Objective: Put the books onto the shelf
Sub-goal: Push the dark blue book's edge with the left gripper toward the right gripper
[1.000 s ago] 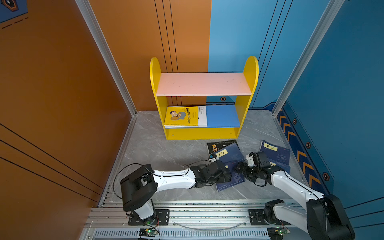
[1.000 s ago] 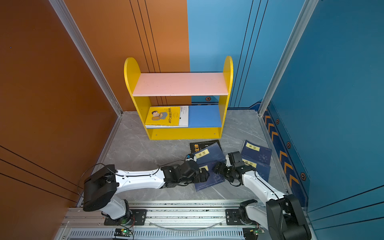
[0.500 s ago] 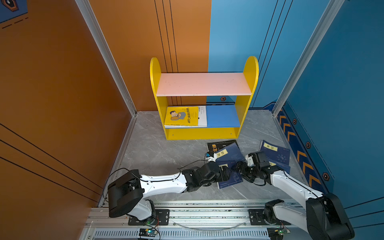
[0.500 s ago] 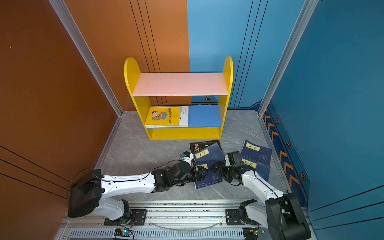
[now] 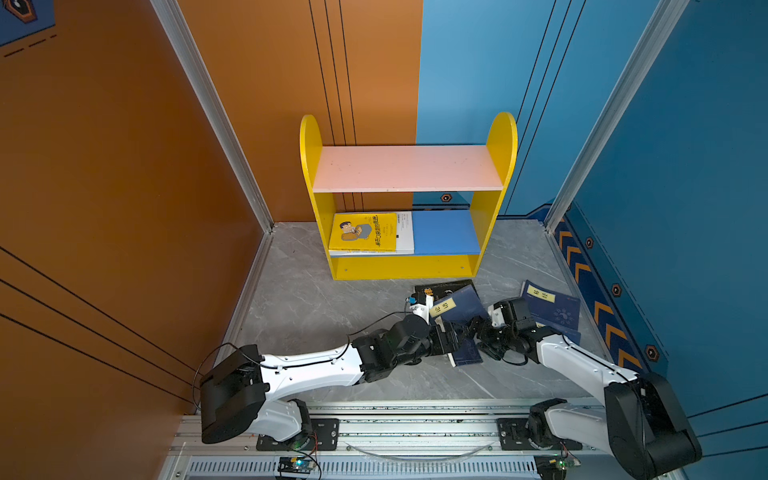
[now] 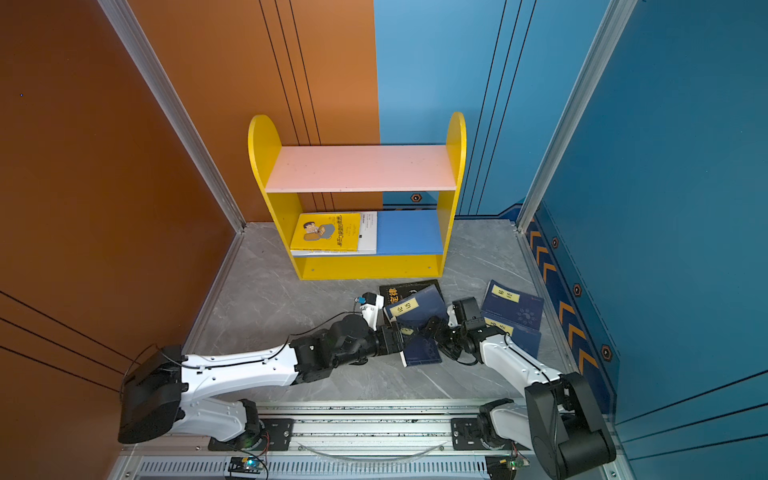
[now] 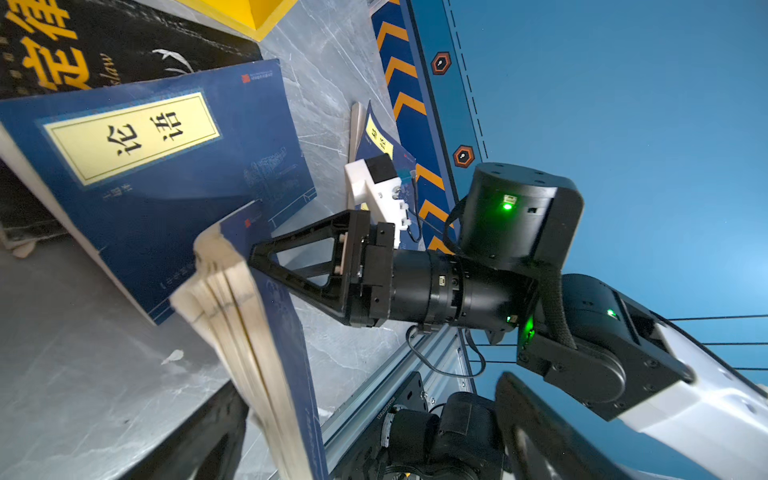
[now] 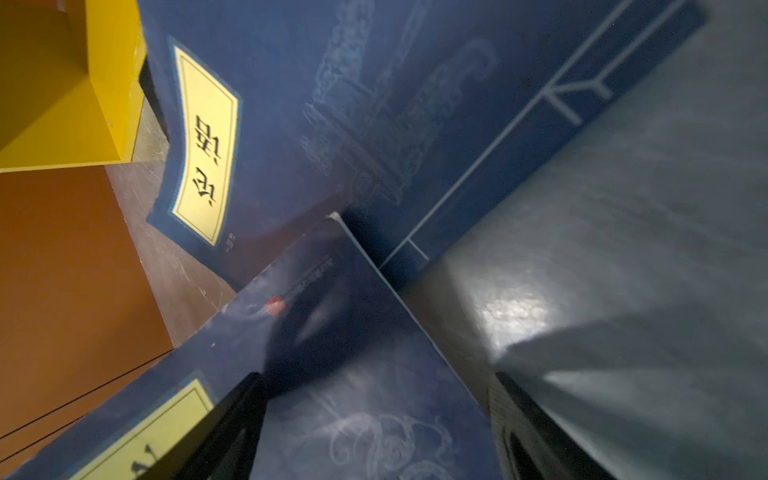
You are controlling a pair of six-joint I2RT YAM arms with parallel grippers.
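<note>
The shelf (image 5: 407,166) stands at the back wall, with a yellow book (image 5: 363,232) lying on a white book (image 5: 405,230) on its blue lower board. On the floor a navy book (image 5: 457,307) lies across a black book (image 5: 444,288). Nearer, another navy book (image 5: 467,355) (image 7: 266,332) stands tilted on its edge. My left gripper (image 5: 455,343) (image 7: 370,449) is open, with that book's page edge between its wide jaws. My right gripper (image 5: 478,332) (image 8: 374,436) is open too, and one finger (image 7: 291,266) rests against the book's cover.
Two more navy books (image 5: 552,307) lie overlapped near the right wall (image 5: 623,332). The rail (image 5: 415,428) with both arm bases runs along the front. An orange wall (image 5: 124,249) closes the left side. Grey floor (image 5: 311,307) lies in front of the shelf.
The near navy book has tipped up from flat onto its edge. My left gripper has come in around its page side. The right gripper has stayed put.
</note>
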